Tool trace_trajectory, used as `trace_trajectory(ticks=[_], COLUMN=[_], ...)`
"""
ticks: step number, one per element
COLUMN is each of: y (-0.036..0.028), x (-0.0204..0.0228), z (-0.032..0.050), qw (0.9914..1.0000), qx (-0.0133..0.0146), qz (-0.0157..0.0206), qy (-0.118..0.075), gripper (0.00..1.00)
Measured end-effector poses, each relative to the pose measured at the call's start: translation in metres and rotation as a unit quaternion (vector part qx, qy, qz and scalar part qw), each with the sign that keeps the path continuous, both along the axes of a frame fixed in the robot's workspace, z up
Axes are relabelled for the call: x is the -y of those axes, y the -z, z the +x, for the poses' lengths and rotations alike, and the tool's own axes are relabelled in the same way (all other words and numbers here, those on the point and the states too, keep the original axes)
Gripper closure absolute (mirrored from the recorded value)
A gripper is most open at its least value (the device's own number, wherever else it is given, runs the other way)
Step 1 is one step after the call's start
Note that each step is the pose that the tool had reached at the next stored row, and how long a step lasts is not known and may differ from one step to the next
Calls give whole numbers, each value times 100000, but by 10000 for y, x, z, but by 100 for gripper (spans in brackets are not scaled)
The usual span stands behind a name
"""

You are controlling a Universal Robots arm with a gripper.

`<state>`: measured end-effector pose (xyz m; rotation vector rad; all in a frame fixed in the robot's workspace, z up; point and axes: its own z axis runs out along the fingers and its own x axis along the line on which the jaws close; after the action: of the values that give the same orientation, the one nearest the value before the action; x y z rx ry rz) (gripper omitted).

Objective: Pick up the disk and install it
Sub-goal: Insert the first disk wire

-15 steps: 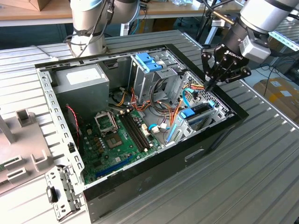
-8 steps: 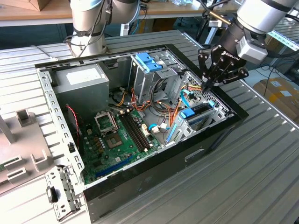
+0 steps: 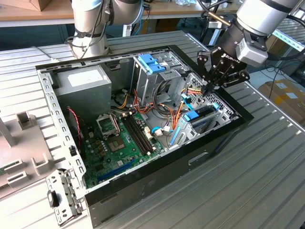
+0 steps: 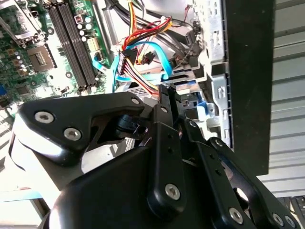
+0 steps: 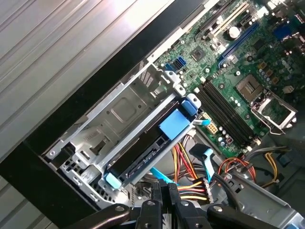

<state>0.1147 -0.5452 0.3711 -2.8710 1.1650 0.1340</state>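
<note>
The black gripper (image 3: 208,87) hovers with its fingers nearly closed, most likely on something thin, above the open computer case (image 3: 224,138), at about two o'clock from the green motherboard (image 3: 116,143). The disk (image 5: 143,152) sits slotted in the grey metal drive cage (image 5: 119,107), dark-edged, with blue plastic rails and a blue tab. The case rests on a ribbed aluminium table (image 3: 267,181); cardboard boxes (image 3: 286,90) stand beyond

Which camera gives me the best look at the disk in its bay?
The first wrist view: the disk sits in the metal bay, its dark edge and blue rails unobstructed. The exterior view shows it smaller, below the gripper. In the second wrist view I cannot tell it apart.
</note>
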Motion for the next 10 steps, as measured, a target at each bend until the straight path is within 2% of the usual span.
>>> trace_trajectory(ticks=[2, 4, 5, 6, 7, 10], y=[4, 11, 18, 39, 65, 71], x=[14, 69, 150, 254, 324, 325], z=[-10, -15, -16, -15, -14, -13], qw=[100000, 100000, 100000, 100000, 100000, 99961], qx=[0, -1, -1, -1, 0, 0], qz=[-7, -4, -10, 6, -11, 0], qy=[26, 79, 115, 145, 201, 2787], gripper=[83, 83, 83, 83, 83, 83])
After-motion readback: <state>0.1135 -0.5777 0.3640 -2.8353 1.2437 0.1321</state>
